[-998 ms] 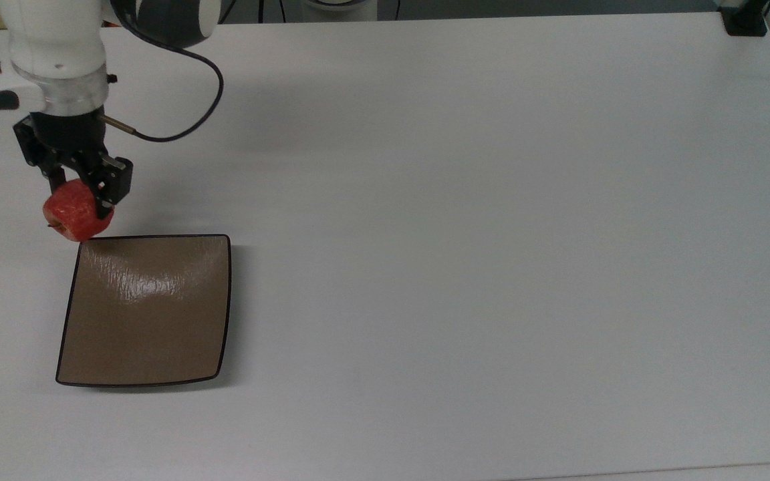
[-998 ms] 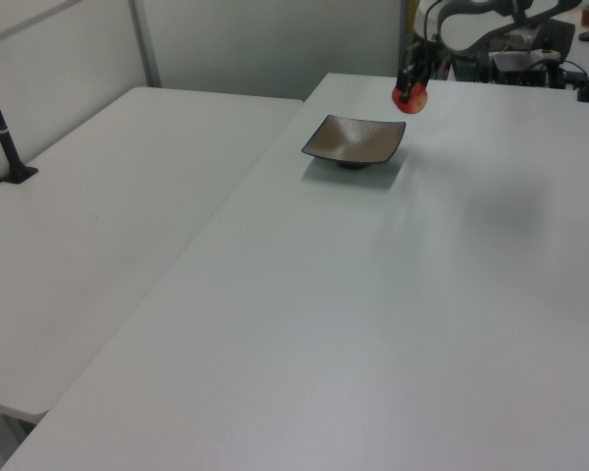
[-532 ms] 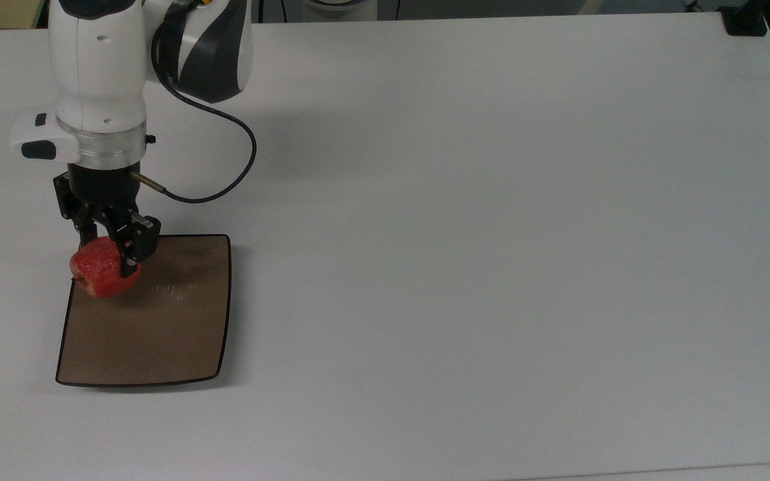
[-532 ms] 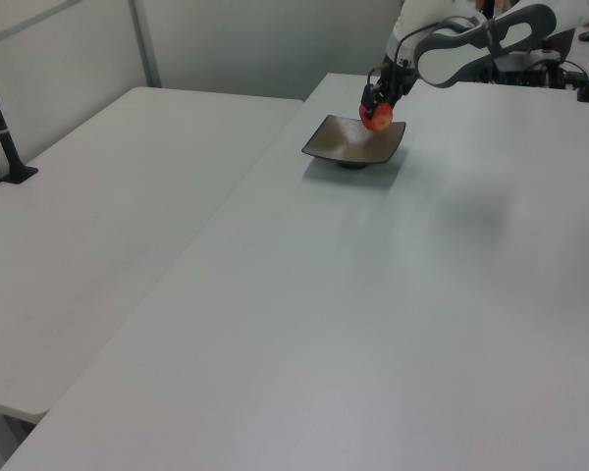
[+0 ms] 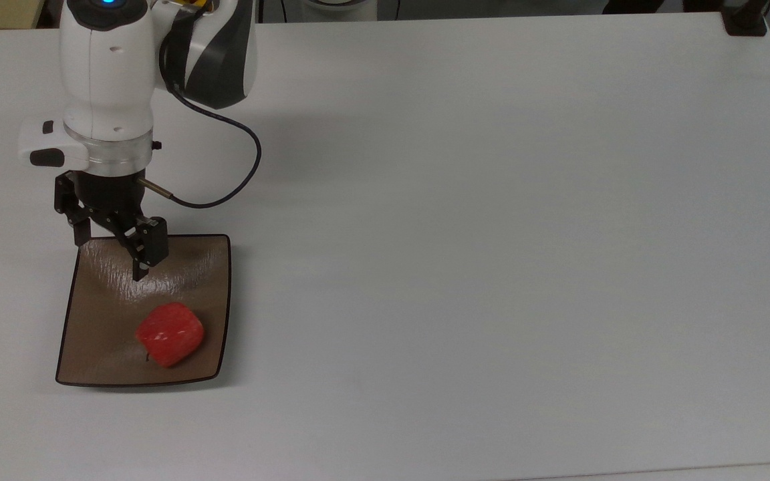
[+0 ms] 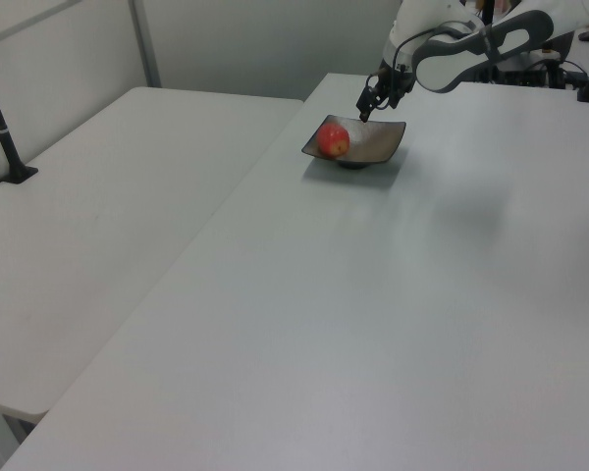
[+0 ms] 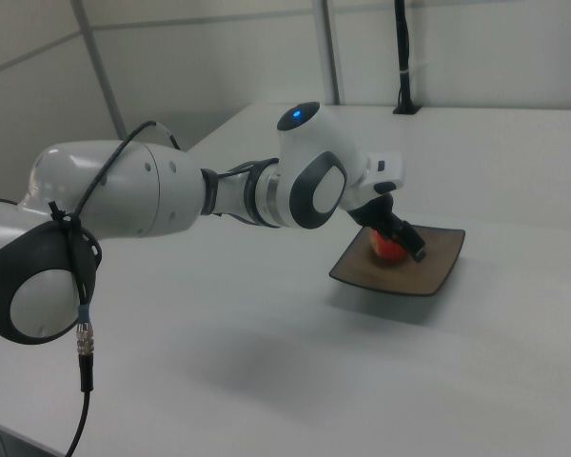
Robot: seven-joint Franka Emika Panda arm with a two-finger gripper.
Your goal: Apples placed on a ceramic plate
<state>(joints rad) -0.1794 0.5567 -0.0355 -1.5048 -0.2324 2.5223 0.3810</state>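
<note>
The ceramic plate (image 5: 101, 314) sat at the top view's lower left on the white table (image 5: 492, 234), and the apple (image 5: 169, 334) lay inside it, resting on the brown surface toward the top view's lower right corner of the plate, well within the dark rim. In the left view the apple (image 6: 334, 140) showed on the near-left part of the plate (image 6: 378, 142), and in the right view it (image 7: 388, 248) peeked out red behind the black fingers, on the plate (image 7: 438, 267).

Around the plate the tabletop spread wide and bare to the top view's right and toward its lower edge; the plate stood close to the top view's left edge of the table. A second white table (image 6: 98, 235) adjoined at the left view's left.

The gripper (image 5: 111, 250) hung over the plate's far edge in the top view, its two fingers spread apart and gripping nothing, clear of the apple. A black cable (image 5: 238, 167) looped from the wrist.
</note>
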